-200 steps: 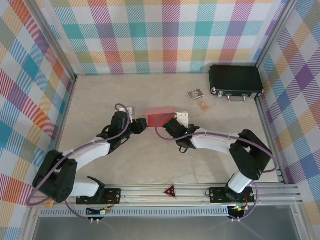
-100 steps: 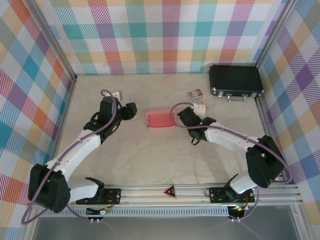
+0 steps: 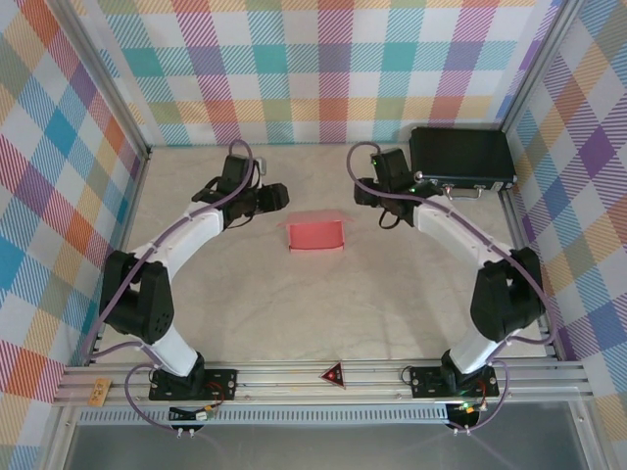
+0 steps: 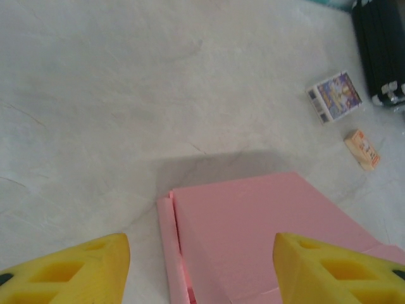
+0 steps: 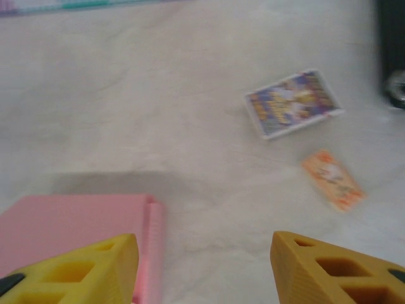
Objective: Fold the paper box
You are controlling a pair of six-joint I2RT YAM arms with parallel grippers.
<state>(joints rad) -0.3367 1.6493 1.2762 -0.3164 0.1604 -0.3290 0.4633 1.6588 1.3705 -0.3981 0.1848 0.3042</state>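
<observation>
Both arms have just swung back to the far side. The left gripper [image 3: 278,198] and right gripper [image 3: 362,193] are part-open and empty. The paper box [image 3: 315,235] looks only partly folded.

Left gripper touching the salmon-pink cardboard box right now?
Apart. The top view shows the left gripper farther back and left of the salmon-pink cardboard box, with a strip of bare table between them.

The left arm [image 3: 191,232] and right arm [image 3: 456,230] share white shells between black joints, each trailed by a looping purple cable [image 3: 238,145]. Their claw fingers [image 4: 76,269] are blocky yellow with angular cut-out pockets.
</observation>
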